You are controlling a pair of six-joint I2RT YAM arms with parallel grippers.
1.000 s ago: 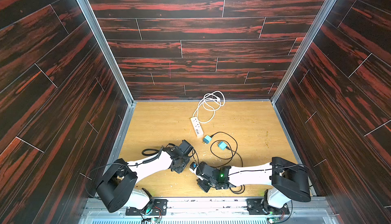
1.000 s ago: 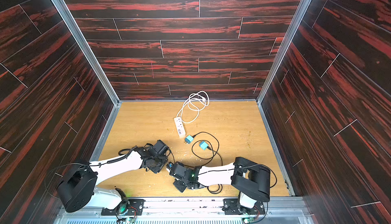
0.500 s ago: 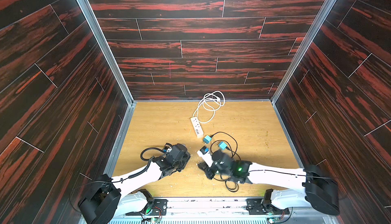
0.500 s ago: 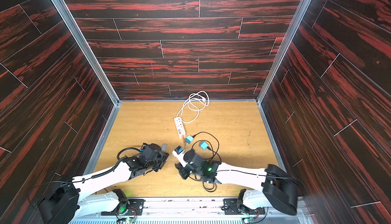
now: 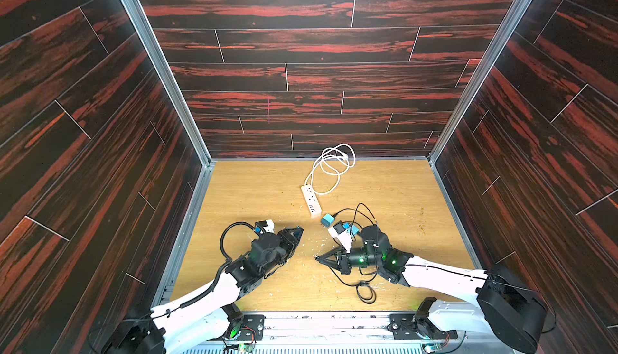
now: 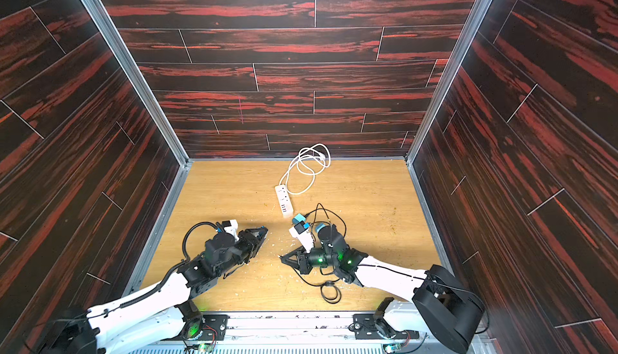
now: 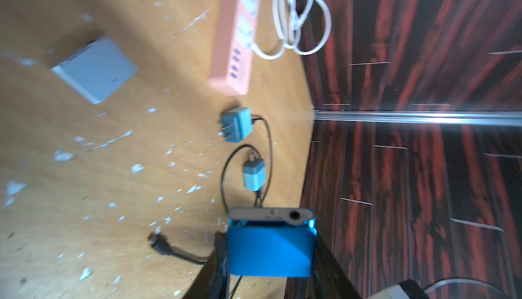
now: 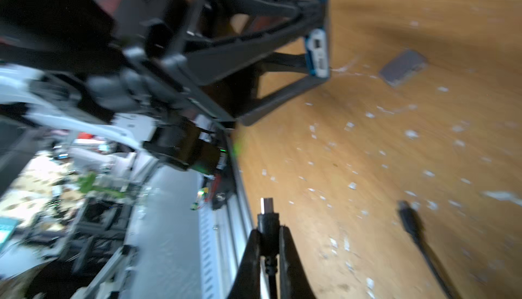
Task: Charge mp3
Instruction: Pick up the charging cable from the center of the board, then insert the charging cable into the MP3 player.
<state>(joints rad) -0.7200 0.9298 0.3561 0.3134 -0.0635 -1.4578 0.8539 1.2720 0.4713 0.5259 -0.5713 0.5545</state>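
I have the power strip [image 5: 311,200] lying on the surface [image 5: 254,188] a little behind its middle, with its cord [image 5: 332,165] coiled against the back edge. Just before the strip's front end lies the first charger [image 5: 327,219], and the second charger [image 7: 254,174] sits just right of that. A cable [image 5: 366,293] loops on toward the front edge, right of centre. Nearer the front, the left gripper [image 5: 298,232] sits left of centre with the mp3 player [image 7: 269,252] between its fingers; the right gripper [image 5: 317,258], right of it and apart, holds the cable plug [image 8: 267,215].

Grey box [image 8: 402,67] blurred, loose cable [image 8: 415,227] cut by edge, mp3 player [image 7: 269,251] base hidden between fingers [image 7: 219,266]
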